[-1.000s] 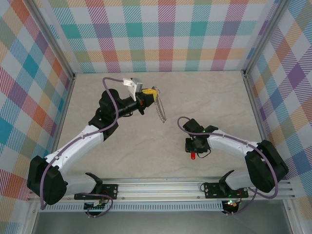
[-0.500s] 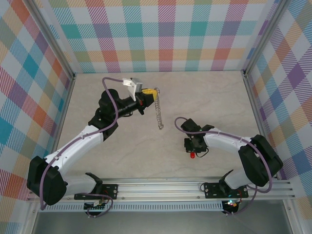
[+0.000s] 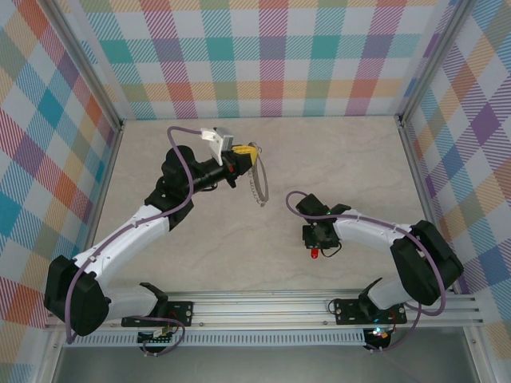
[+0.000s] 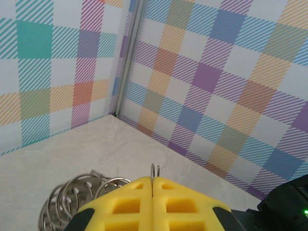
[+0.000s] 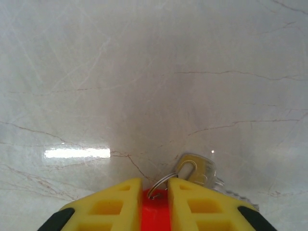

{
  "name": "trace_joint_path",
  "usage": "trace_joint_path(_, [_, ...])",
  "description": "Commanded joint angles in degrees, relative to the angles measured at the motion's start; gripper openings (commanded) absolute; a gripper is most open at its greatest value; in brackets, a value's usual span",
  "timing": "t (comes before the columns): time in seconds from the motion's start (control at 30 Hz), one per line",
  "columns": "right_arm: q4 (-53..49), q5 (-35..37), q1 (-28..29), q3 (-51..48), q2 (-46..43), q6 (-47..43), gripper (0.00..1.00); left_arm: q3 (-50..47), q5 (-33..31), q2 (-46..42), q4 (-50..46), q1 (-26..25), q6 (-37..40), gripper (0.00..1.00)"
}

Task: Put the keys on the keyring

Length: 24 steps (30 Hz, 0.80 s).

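The keyring [image 3: 256,182] hangs as a narrow open loop below my left gripper [image 3: 248,150], above the table's far middle. In the left wrist view the yellow fingers [image 4: 125,202] of the left gripper [image 4: 153,179] are pressed together on the keyring's thin wire [image 4: 153,169], and its small loops [image 4: 79,195] bunch at the lower left. My right gripper [image 3: 317,242] points down at the table right of centre, part open around the key's red head [image 3: 316,253]. In the right wrist view the right gripper [image 5: 155,185] has the red head [image 5: 155,211] between its fingers, while the key's small split ring and silver part [image 5: 196,169] lie ahead on the marble.
A pale marble tabletop [image 3: 239,255] is boxed in by plaid walls [image 3: 263,56] at the back and both sides, with metal corner posts [image 4: 129,53]. An aluminium rail [image 3: 263,307] runs along the near edge by the arm bases.
The hanging keyring has swung under the left gripper. The right arm shifted slightly left over the key.
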Motion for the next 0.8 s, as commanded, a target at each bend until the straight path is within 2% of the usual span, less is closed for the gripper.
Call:
trace_joint_path(0.0, [-0.9,1.0,0.2,1.8,-0.8,0.1,0.3,-0.1,0.6,-1.0,3.3,0.8,-0.5,0.0])
trace_joint_path(0.27, [-1.6,0.9,0.3,2.3,-2.4,1.1,0.31,-0.2,0.6,-1.0,3.7,0.8,-0.4,0.0])
trace_joint_path(0.77, [-1.4,2.5,0.2,3.3,2.4,1.7,0.27,-0.6,0.9,-1.2,4.0,0.9,-0.3,0.0])
